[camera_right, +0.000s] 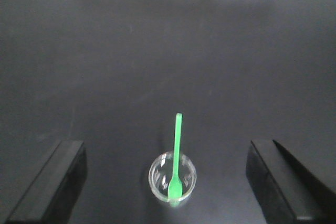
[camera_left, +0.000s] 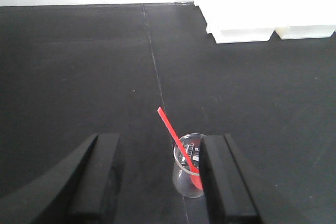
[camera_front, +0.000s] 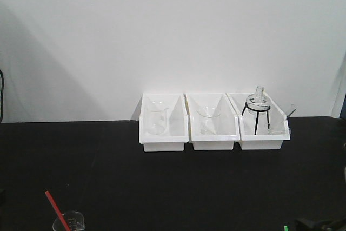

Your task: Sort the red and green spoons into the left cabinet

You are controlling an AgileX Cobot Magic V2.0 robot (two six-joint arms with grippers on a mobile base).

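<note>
Left hand (camera_left: 160, 141) is found spread — red spoon (camera_left: 173, 136) stood in glass beaker (camera_left: 185, 184) between its fingers. Right hand (camera_right: 167, 148) likewise spread — green spoon (camera_right: 178, 135) in second beaker (camera_right: 155, 176) between its fingers.

Matt black worktop (camera_front: 162, 187) all the way across, with a plain white wall (camera_front: 162, 36) behind it. There are three bins (camera_front: 213, 128), all white and unmarked. In the right-most one, a black wire stand (camera_front: 255, 116) sits under a clear glass flask (camera_front: 259, 100). The red spoon (camera_left: 176, 135) is solid bright red, in a clear beaker (camera_left: 182, 182) with pale printed scale marks. The green spoon (camera_right: 177, 145) is vivid green, in another clear glass (camera_right: 156, 174). The left hand (camera_left: 160, 182) is black, and the right hand (camera_right: 168, 182) is black too.
</note>
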